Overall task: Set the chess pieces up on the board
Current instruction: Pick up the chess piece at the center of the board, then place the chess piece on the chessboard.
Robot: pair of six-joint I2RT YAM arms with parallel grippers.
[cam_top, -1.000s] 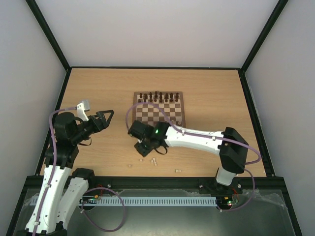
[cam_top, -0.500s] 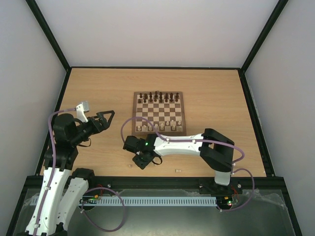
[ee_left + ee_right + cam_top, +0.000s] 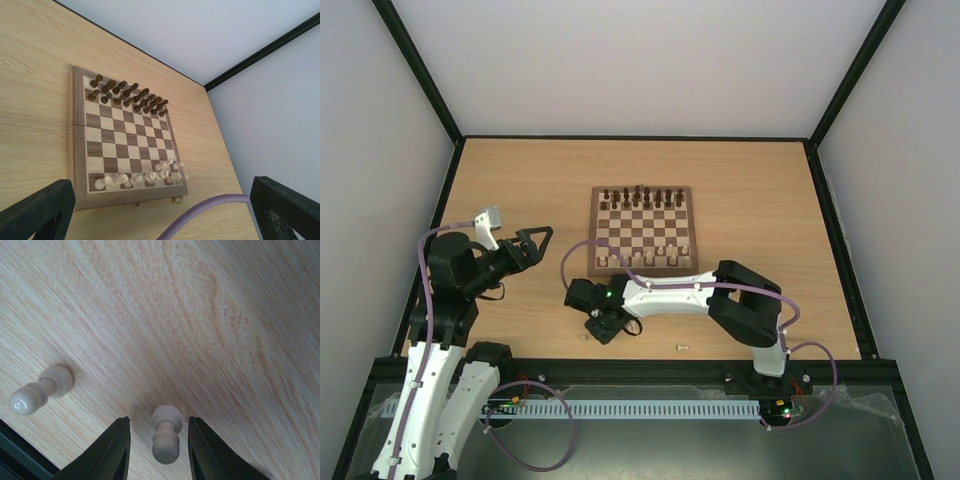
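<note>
The board lies mid-table with dark pieces along its far rows and several pale chess pieces on its near rows; the left wrist view shows the board too. My right gripper is low over the table in front of the board's near-left corner. In the right wrist view it is open, its fingers straddling an upright pale pawn with a gap on each side. A second pale pawn lies to its left. My left gripper hovers left of the board, wide open and holding nothing.
One loose pale piece lies near the table's front edge, and another rests against the board's near border. A purple cable crosses the left wrist view. Black frame posts and white walls enclose the table.
My right arm swung left and toward the front edge, away from the board, and its jaws narrowed around the pawn. The left gripper stayed put.
</note>
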